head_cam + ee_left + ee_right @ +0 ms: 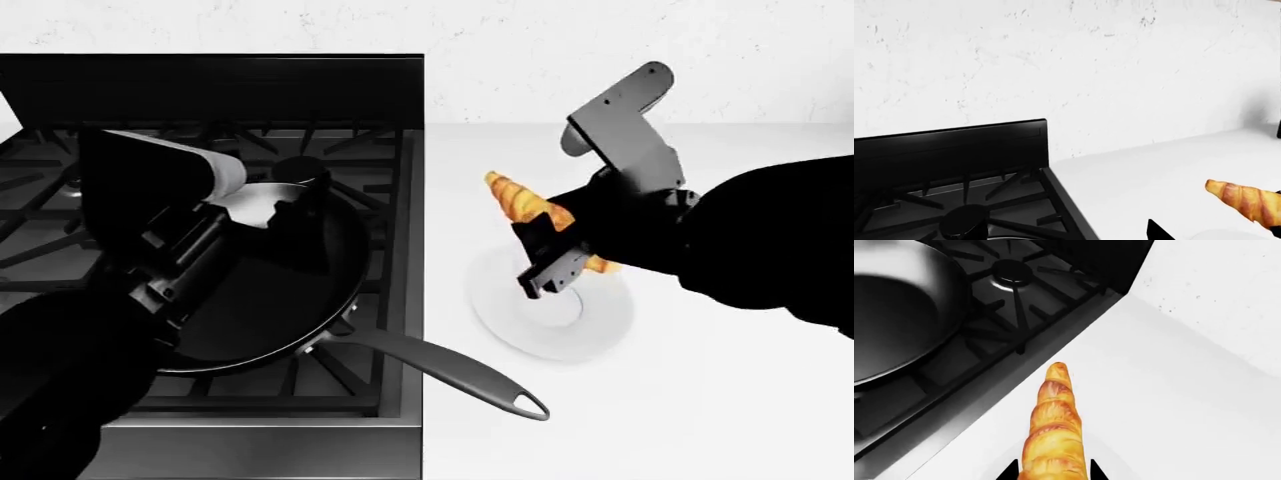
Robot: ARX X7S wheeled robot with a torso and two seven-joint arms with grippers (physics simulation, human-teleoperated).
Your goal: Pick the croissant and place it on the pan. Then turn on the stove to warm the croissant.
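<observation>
The croissant [523, 203] is golden-orange and ridged. My right gripper [561, 236] is shut on it and holds it in the air above a white plate, right of the stove [200, 90]. In the right wrist view the croissant [1053, 420] sticks out between the two dark fingertips [1011, 472]. The black pan [274, 300] sits on the stove's front right burner, its handle [461, 375] pointing out over the counter. My left gripper [304, 205] hovers open and empty over the pan's far rim. The left wrist view shows the croissant [1247, 200] and both left fingertips.
A flat white round plate [547, 315] lies on the white counter [694, 400] under the croissant. The pan [894, 315] and a rear burner [1011, 272] show in the right wrist view. A white wall [1121, 65] backs the counter and the stove's raised back panel [954, 145].
</observation>
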